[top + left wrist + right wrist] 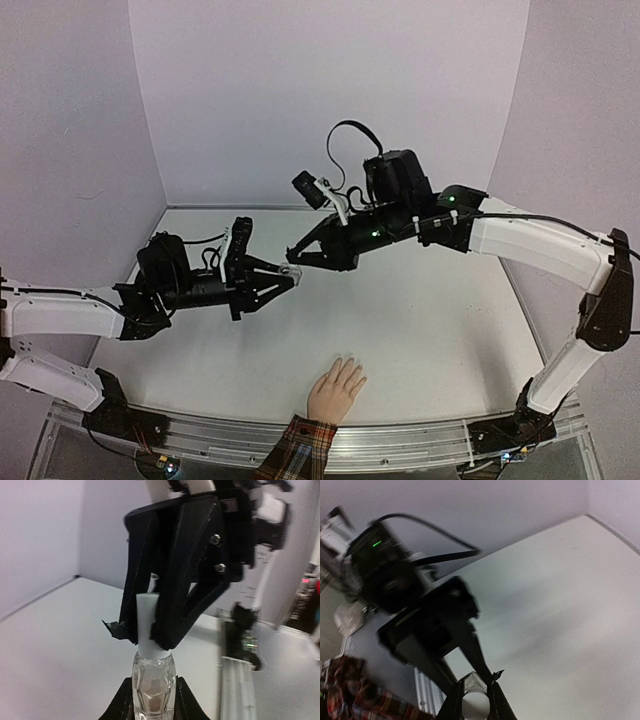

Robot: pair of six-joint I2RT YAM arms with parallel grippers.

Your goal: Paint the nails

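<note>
Currently left claw [153, 700] clamps bottle [153, 680], right claw [476, 696] clamps its cap [148, 622]; off-axis twist could slip bottle, spilling polish.

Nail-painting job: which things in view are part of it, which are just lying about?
Job: hand, nails too small to make out; bottle in left gripper; white cap between right gripper fingers.
Just there: table; plaid cuff.

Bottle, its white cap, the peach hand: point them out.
bottle [153, 687]: left wrist view, clear glass body.
white cap [145, 621]: left wrist view, its side.
peach hand [333, 392]: top external view, back of hand.
</note>
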